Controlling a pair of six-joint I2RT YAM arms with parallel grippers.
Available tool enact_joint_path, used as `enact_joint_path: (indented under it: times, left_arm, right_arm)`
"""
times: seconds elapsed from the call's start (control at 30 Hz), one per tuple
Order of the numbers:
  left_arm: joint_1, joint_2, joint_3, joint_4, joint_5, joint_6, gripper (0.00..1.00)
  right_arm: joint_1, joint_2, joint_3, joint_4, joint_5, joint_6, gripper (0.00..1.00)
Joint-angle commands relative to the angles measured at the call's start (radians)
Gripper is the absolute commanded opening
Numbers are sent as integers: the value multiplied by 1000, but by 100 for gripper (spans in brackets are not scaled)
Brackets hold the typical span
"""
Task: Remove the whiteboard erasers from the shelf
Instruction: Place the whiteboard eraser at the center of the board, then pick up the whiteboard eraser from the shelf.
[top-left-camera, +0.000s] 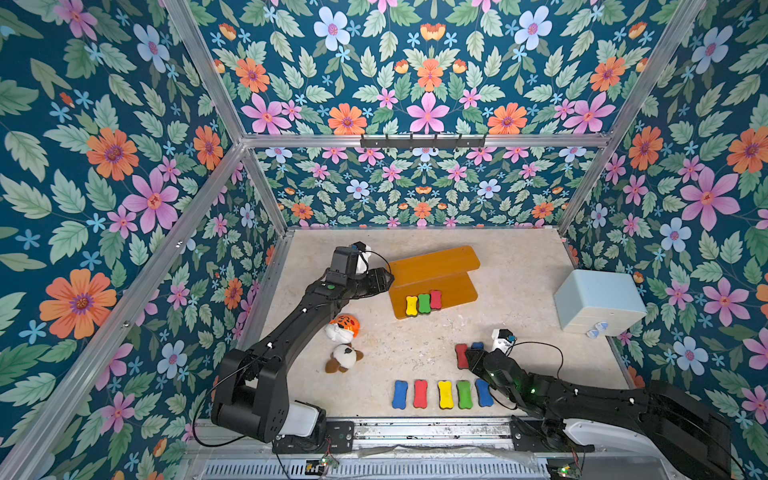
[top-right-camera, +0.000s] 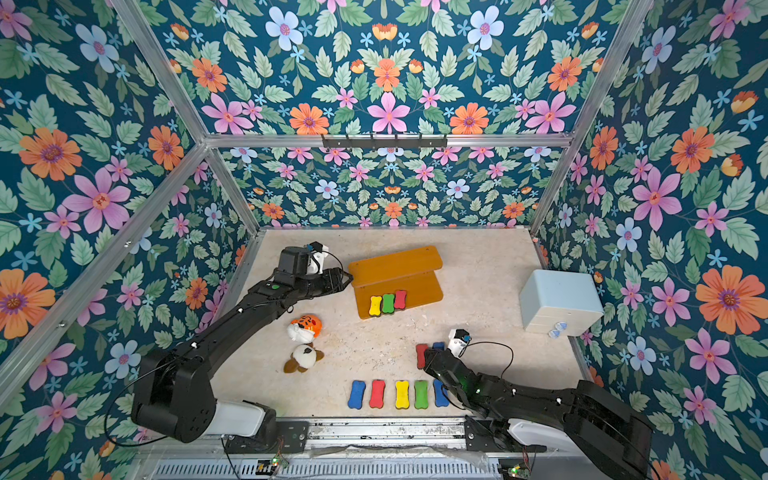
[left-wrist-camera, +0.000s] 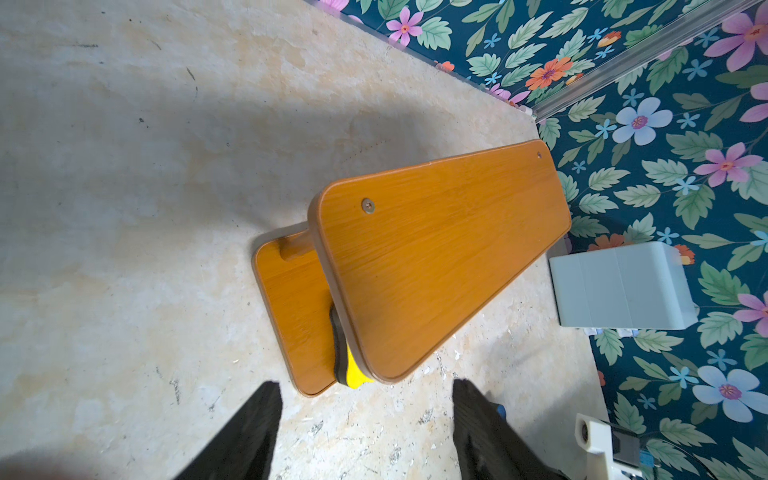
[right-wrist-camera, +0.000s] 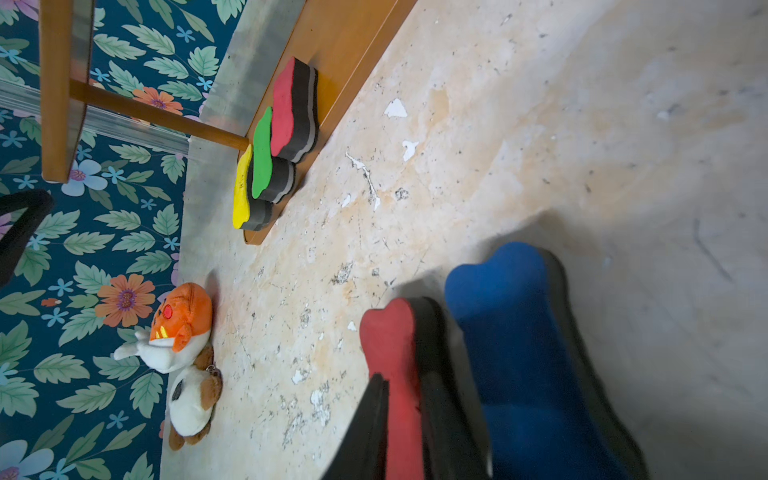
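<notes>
Taking the back wall as 12 o'clock in both top views, the orange-brown shelf (top-left-camera: 440, 259) stands on the beige desk (top-left-camera: 519, 266), a little toward 12 from the centre. Its lower tier (top-left-camera: 457, 296) carries three whiteboard erasers lying flat, coloured face up. They sit side by side and touching at the tier's 7 o'clock corner: a yellow eraser (top-left-camera: 411, 306), a green eraser (top-left-camera: 424, 303) and a red eraser (top-left-camera: 435, 299). In the left wrist view only a sliver of the yellow one shows beneath the upper board.

The left end effector (left-wrist-camera: 365, 386) hovers at the shelf's 9 o'clock end, its fingers spread wide with nothing between them.

Seven erasers are off the shelf. A row of five erasers (top-left-camera: 445, 394) lies along the desk's 6 o'clock edge: blue, red, yellow, green, blue. At the shelf's 5 o'clock, a second red eraser (right-wrist-camera: 388, 332) sits between the fingers of the right end effector (right-wrist-camera: 405, 390). Whether the jaws press on it I cannot tell. A lone blue eraser (right-wrist-camera: 507, 324) lies just beside it, toward 3 o'clock.

A pale blue box (top-left-camera: 598, 301) stands at the desk's 3 o'clock edge, showing only its outer walls; its inside is hidden. An orange plush (top-left-camera: 344, 326) and a brown-and-white plush (top-left-camera: 344, 358) lie touching at the shelf's 8 o'clock.
</notes>
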Motion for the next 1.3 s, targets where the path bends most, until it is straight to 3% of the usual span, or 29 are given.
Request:
enact_joint_path:
  times: [0.0,0.3,0.8,1.27]
  left_arm:
    - [1,5,14,-5,4,-9,70]
    - [-1,54,54,-16,15,-31,69]
    - [-14,125,50,24,67,-73,50]
    - [-16,148,44,36,95,-66,40]
  right_arm:
    - [-6,-10,17,-34,-17,-33,23]
    - [-101,-14,82,27,-130,-136,26]
    - [-355,308,262,346,-381,-265,28]
    - [-395,568,390,470,-429,-250,28]
